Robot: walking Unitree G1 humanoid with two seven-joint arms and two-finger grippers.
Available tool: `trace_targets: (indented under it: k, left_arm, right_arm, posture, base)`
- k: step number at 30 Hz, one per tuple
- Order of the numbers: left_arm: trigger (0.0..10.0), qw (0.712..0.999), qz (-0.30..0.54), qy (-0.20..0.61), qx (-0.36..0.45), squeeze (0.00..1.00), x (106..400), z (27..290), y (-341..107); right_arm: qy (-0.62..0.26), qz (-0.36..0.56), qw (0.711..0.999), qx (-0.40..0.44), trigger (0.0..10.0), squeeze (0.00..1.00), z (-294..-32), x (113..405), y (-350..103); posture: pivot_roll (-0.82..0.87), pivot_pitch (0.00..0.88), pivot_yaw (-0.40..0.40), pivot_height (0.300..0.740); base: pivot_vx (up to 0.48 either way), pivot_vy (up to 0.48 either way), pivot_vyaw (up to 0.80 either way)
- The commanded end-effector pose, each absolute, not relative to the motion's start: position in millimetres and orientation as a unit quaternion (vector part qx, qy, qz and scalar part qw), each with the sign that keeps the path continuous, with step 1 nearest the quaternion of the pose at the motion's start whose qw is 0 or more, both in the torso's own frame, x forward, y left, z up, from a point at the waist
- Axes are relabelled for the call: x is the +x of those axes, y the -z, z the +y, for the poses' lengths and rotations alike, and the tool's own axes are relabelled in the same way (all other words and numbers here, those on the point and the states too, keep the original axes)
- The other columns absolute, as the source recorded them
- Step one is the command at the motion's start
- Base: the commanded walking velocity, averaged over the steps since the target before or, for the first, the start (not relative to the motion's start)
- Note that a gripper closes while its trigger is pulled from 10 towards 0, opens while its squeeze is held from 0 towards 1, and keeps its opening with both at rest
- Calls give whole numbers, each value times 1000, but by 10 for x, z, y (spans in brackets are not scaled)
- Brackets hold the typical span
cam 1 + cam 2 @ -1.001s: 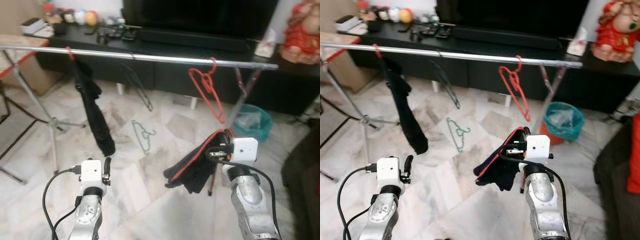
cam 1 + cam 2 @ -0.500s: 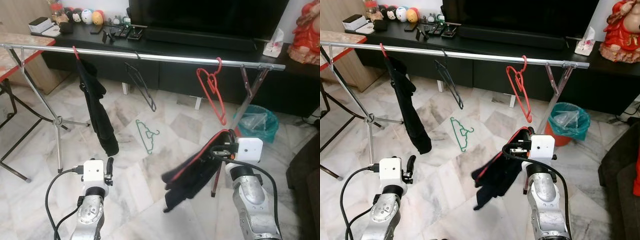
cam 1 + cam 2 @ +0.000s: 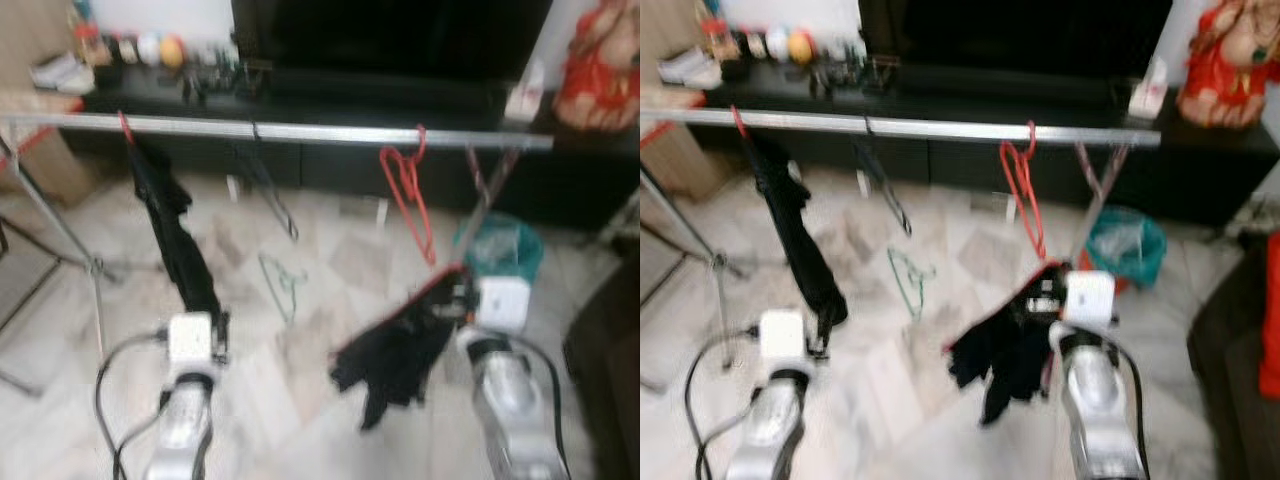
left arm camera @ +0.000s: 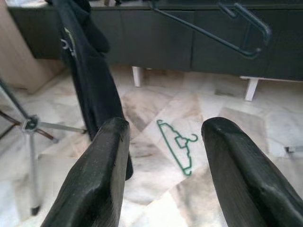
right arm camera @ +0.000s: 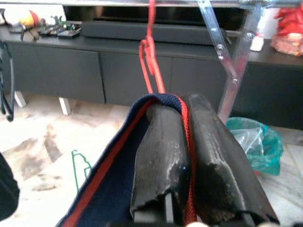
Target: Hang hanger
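Right gripper (image 5: 182, 156) clamping dark garment (image 5: 188, 142) with red trim (image 3: 395, 360) – carrying toward rail (image 3: 300, 131) above-ahead. Left gripper (image 4: 163, 156) idling wide, 2 fingers apart – green hanger (image 4: 177, 144) on floor beyond.

Four hangers (image 3: 408, 195), two garments (image 3: 172, 230)

Green hanger (image 4: 176, 146) on marble floor (image 4: 227, 118)

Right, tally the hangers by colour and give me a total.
Red hangers: 2, one empty on the rail, one with dark cloth on the rail at the left.
Black hangers: 1, on the rail.
Green hangers: 1, on the floor.
Total: 4.
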State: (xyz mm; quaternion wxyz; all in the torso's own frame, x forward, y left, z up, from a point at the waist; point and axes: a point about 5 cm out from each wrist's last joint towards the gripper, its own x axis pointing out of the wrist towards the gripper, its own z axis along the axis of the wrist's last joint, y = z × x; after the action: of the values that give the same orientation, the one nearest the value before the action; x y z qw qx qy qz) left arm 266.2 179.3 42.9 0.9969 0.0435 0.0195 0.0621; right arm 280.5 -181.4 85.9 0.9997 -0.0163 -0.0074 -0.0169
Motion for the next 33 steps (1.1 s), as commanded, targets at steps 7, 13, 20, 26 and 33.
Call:
trace_targets:
  k: [7, 13, 20, 26, 33]
  left_arm:
    - [10000, 996, 26, -72, 44, 0, 2636, 1855, -415]
    - [10000, 996, 23, -73, 45, 0, 2637, 1862, -428]
    - [10000, 996, 22, -73, 44, 0, 2638, 1861, -434]
    - [10000, 996, 21, -73, 43, 0, 2634, 1863, -438]
    - [10000, 996, 17, -74, 43, 0, 2641, 1866, -453]
  right_arm:
    - [9, -27, 1000, -13, 10000, 0, -1746, 2838, -939]
    - [8, -25, 1000, -12, 10000, 0, -1744, 2840, -928]
    - [9, -24, 1000, -12, 10000, 0, -1744, 2842, -922]
    - [9, -22, 1000, -13, 10000, 0, -1744, 2840, -914]
    - [-3, -11, 1000, -8, 10000, 0, -1717, 2841, -875]
  posture:
    - [-10, 73, -14, 740]
    - [-9, 72, -14, 740]
    - [-9, 72, -14, 740]
    - [-9, 71, -14, 740]
    - [-10, 68, -13, 740]
  base:
    - [310, 0, 0]
    - [312, 0, 0]
    - [312, 0, 0]
    - [314, 0, 0]
    - [312, 0, 0]
